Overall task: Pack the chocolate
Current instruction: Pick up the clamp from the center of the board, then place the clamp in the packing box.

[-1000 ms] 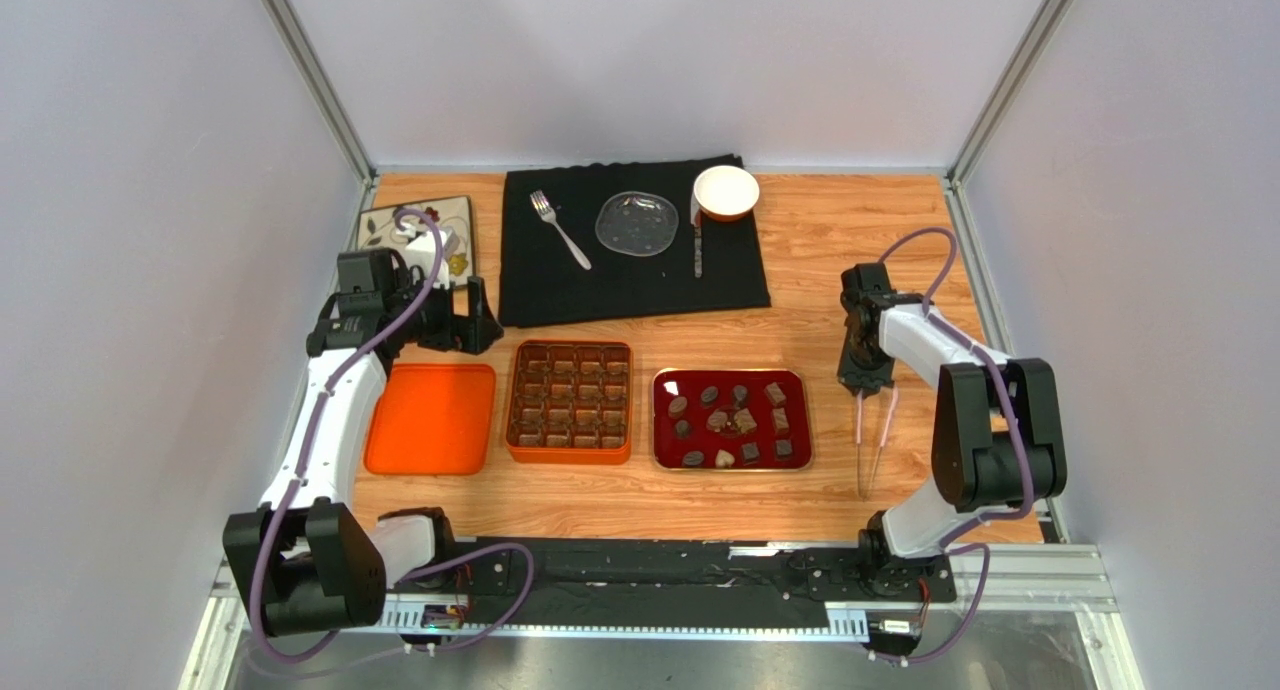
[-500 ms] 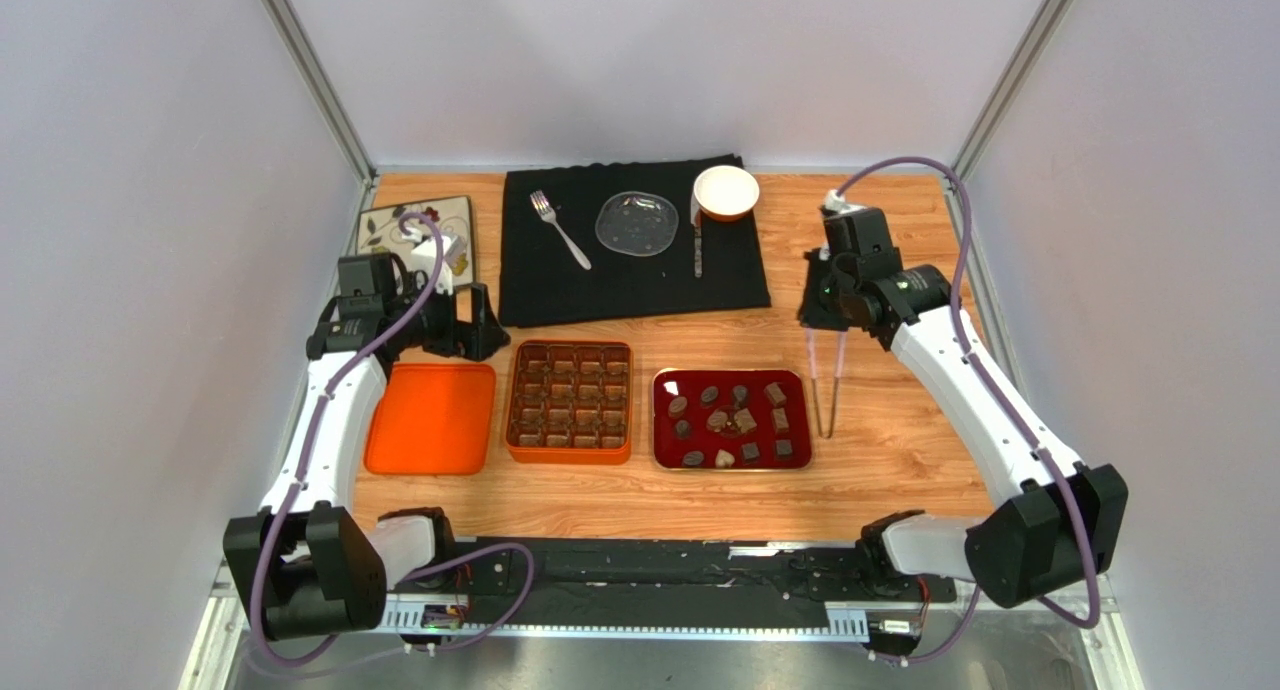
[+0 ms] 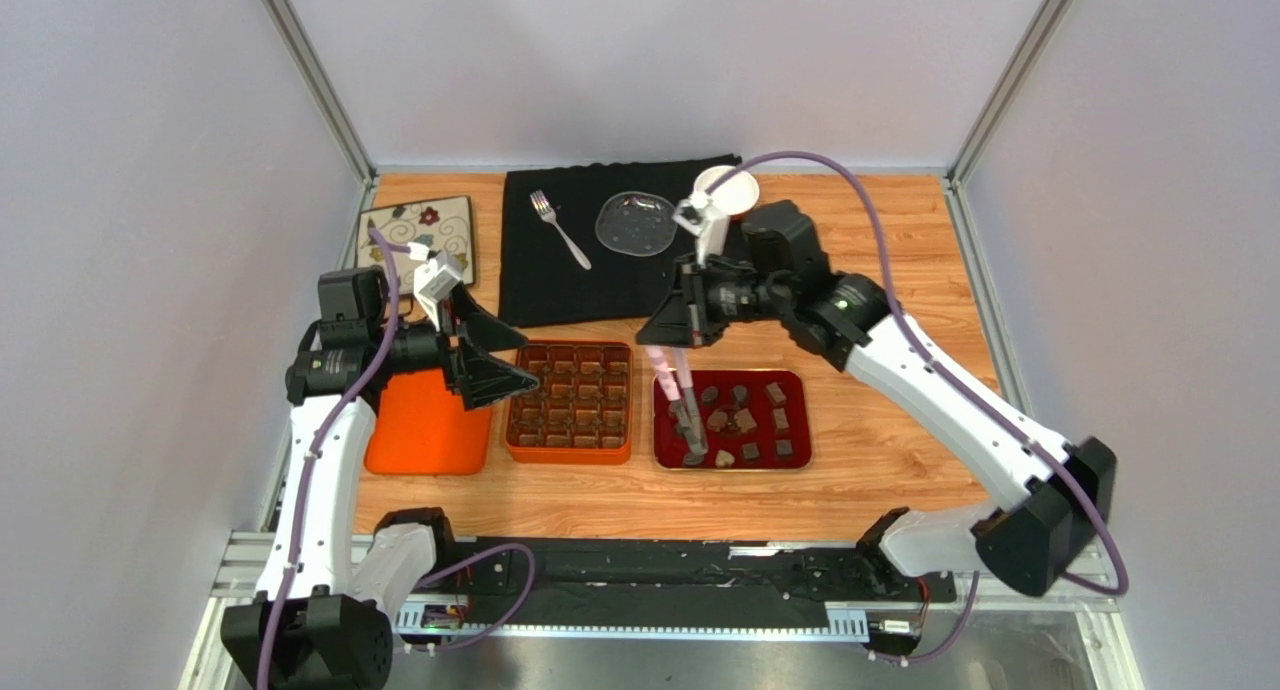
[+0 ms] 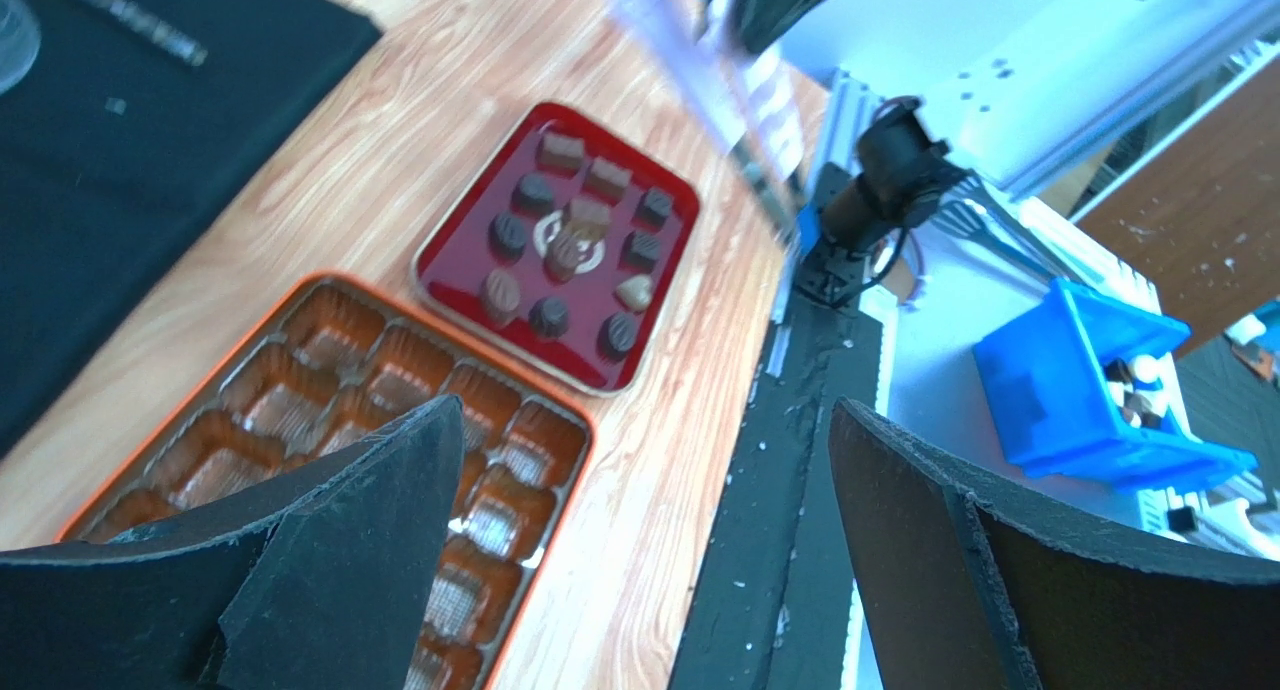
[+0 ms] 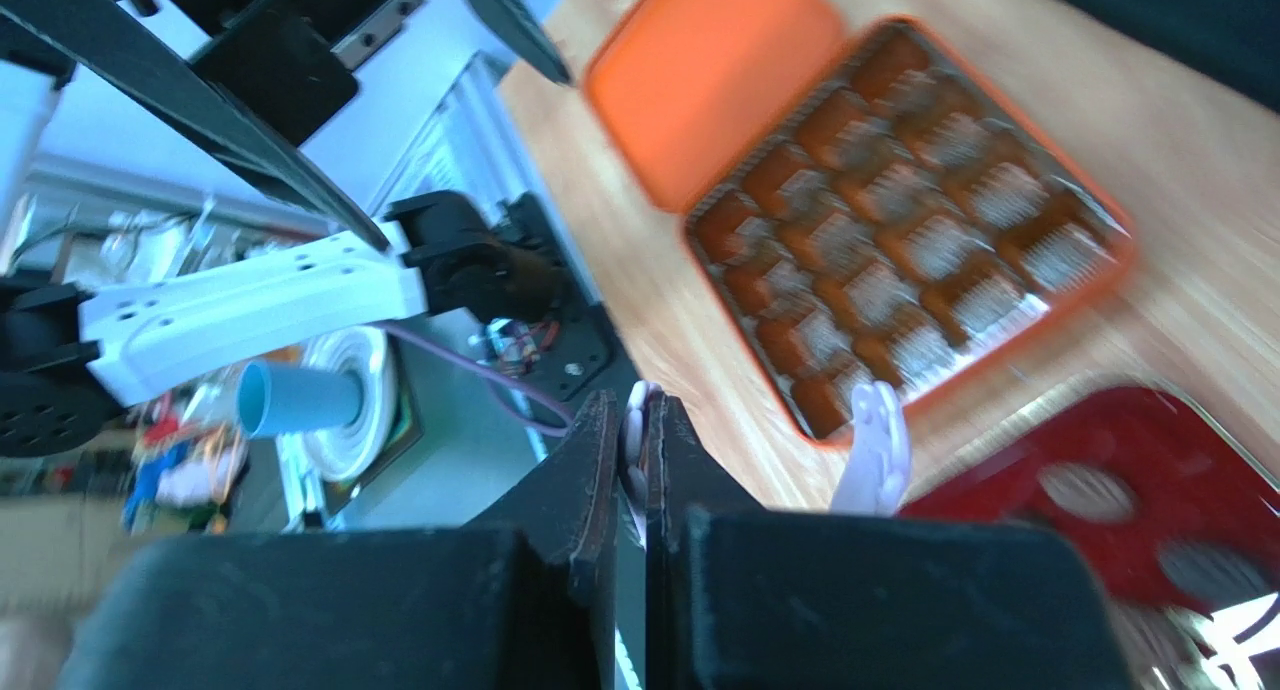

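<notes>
chocolate [image 3: 741,419]: about a dozen small dark pieces, round and square, lying loose on the red tray [image 3: 807,428], just right of the orange box [image 3: 568,402], whose compartments appear empty. right gripper [image 3: 663,332] is clamped on a pair of tweezers [image 3: 676,398], with the tips over the tray's left half; contact with a piece cannot be confirmed. left gripper [image 3: 504,356] stands wide apart, holding nothing, at the box's left edge. assessment: pieces judged very light, rigid, smooth and easily scuffed or flicked away. recommend pinching across opposite flat sides of square pieces, across the widest girth of round ones, low and gently, taking isolated pieces first.
</notes>
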### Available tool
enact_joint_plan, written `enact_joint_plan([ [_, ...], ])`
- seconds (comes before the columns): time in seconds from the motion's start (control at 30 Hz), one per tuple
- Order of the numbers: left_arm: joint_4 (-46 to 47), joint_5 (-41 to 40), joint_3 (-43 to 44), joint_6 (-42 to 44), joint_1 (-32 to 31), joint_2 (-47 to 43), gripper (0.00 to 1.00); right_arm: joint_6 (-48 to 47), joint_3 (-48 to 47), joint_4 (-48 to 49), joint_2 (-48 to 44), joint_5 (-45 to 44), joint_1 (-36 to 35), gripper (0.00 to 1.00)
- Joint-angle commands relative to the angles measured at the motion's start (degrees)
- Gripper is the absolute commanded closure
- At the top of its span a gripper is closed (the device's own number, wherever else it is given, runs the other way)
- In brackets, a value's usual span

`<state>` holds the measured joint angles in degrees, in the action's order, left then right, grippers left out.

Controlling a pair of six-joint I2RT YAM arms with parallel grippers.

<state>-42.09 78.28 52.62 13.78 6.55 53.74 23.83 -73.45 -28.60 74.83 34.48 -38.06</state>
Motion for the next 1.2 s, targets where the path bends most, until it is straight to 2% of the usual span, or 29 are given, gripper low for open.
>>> enact_joint_plan([
  [0.0, -1.13, 4.61, 0.46, 2.91, 0.13, -2.14, 0.01, 0.26, -8.45, 4.53, 10.65, 2.8, -5.95, 1.0],
  [0.17, -5.02, -1.54, 2.3, 5.73, 0.83, -3.37, 0.07, -4.4, -20.12, -2.68, 22.8, -0.9, -9.48, 1.0],
  [0.2, -7.11, -2.94, 4.05, 7.21, 1.36, -3.37, 0.13, -5.63, -21.46, -3.47, 24.99, -2.38, -9.66, 1.0],
  [0.3, -8.63, -1.48, 6.17, 6.53, 6.62, -2.94, 0.16, -7.65, -25.85, -5.59, 31.95, -4.59, -9.75, 1.0],
  [0.33, -8.19, -0.33, 7.05, 4.52, 8.73, -2.59, 0.16, -8.1, -26.74, -5.85, 33.26, -5.29, -9.75, 1.0],
  [0.37, -5.23, 0.64, 7.32, 2.76, 13.71, -2.23, 0.16, -8.62, -27.62, -6.38, 36.06, -6.26, -9.92, 1.0],
  [0.4, -1.63, -0.83, 7.32, -5.35, 16.02, -1.62, 0.17, -9.24, -29.8, -6.82, 37.31, -8.01, -10.01, 1.0],
  [0.5, 9.08, -3.05, 5.3, -15.07, 26.56, 0.48, 0.17, -11.61, -33.24, -9.1, 42.06, -11.7, -10.8, 1.0],
  [0.57, 10.53, -2.78, 4.6, -19.4, 31.57, 2.33, 0.15, -13.11, -36.14, -10.24, 44.6, -13.38, -11.68, 1.0],
  [0.6, 9.66, -0.87, 4.68, -18.19, 32.12, 4.78, 0.1, -13.37, -37.02, -10.6, 45.31, -14.6, -12.03, 1.0],
  [0.7, -2.07, 1.33, 7.31, -7.59, 32.3, 8.65, 0.06, -14.52, -39.92, -11.39, 47.94, -16.8, -13.26, 1.0],
  [0.77, -5.36, 1.61, 6.97, -4.74, 32.3, 9.1, 0.05, -15.13, -41.41, -11.83, 49.18, -17.25, -14.05, 0.99],
  [0.9, -7.22, 0.56, 4.87, 0.97, 32.3, 7.62, 0.03, -15.4, -42.04, -12.09, 51.12, -17.34, -14.49, 0.71],
  [0.97, -7.83, 0.03, 4.6, 1.86, 32.21, 7.0, 0.03, -15.48, -41.78, -11.83, 51.56, -17.34, -14.93, 0.52],
  [1.03, -8.54, -0.41, 4.6, 3.0, 32.3, 6.73, 0.03, -15.57, -41.77, -11.92, 52.08, -17.08, -15.11, 0.4],
  [1.07, -9.15, -0.67, 4.68, 3.35, 32.21, 6.73, 0.03, -15.49, -41.95, -12.0, 52.26, -17.08, -15.37, 0.37],
  [1.17, -10.03, -0.5, 4.68, 4.5, 32.3, 6.73, 0.03, -16.01, -43.0, -13.06, 51.83, -17.69, -15.81, 0.37],
])
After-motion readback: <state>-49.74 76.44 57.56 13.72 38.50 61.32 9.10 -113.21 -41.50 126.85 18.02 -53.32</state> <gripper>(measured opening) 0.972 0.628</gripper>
